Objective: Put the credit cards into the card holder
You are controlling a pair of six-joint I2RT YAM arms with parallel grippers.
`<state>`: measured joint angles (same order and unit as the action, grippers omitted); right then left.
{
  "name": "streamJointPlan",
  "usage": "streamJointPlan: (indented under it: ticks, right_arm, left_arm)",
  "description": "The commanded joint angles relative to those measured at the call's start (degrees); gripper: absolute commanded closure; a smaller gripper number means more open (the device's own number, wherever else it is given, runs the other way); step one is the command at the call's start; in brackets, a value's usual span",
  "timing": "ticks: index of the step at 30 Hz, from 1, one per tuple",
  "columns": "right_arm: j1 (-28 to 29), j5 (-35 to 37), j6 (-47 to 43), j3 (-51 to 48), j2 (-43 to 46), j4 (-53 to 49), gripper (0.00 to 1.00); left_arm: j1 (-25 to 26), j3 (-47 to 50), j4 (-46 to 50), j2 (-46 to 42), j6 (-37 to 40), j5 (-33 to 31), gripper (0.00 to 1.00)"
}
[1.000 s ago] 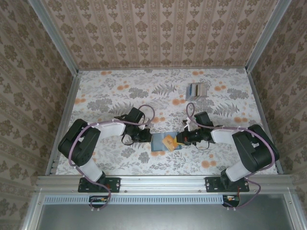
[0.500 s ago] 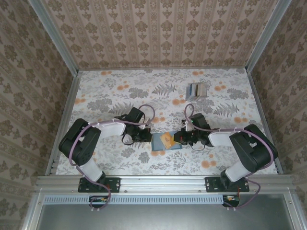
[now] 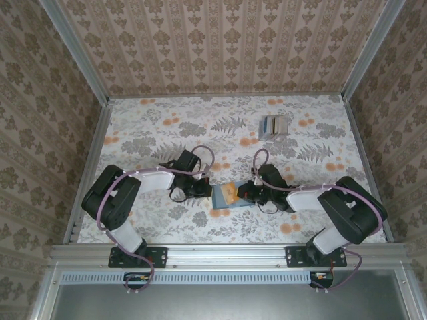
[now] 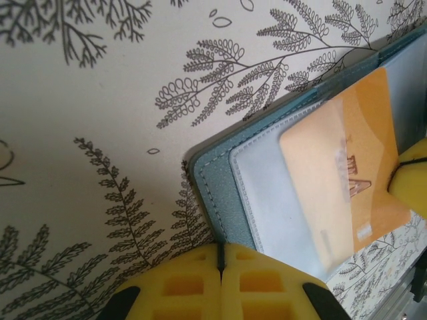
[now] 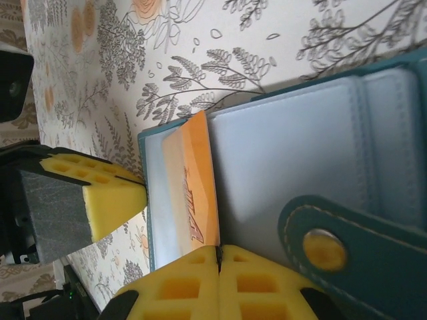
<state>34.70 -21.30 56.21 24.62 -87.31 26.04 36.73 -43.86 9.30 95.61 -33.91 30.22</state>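
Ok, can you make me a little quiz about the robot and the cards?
1. True or false: the card holder lies open.
2. What colour is the pinched card in the right gripper? A blue, B orange, C green.
3. Fill in: the spare cards lie ____ from the arms than the card holder does.
Key: 1 true; 2 B; 3 farther.

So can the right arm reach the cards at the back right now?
Probably: nothing stands between it and those cards, but its fingers are shut on the orange card.
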Motion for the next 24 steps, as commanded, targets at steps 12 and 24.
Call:
streamJointPlan:
  ticks: [12, 24]
  right_arm:
    - [6.31, 2.76, 0.04, 6.33, -2.05, -10.47, 0.96]
    - [8.25, 4.98, -0.45, 9.72, -2.39, -16.69, 0.79]
  left_arm:
    - [-0.17, 1.67, -3.73, 2.15, -4.78, -0.63, 1.00]
    - [-0.43, 4.11, -5.62, 0.69, -8.30, -1.45, 1.00]
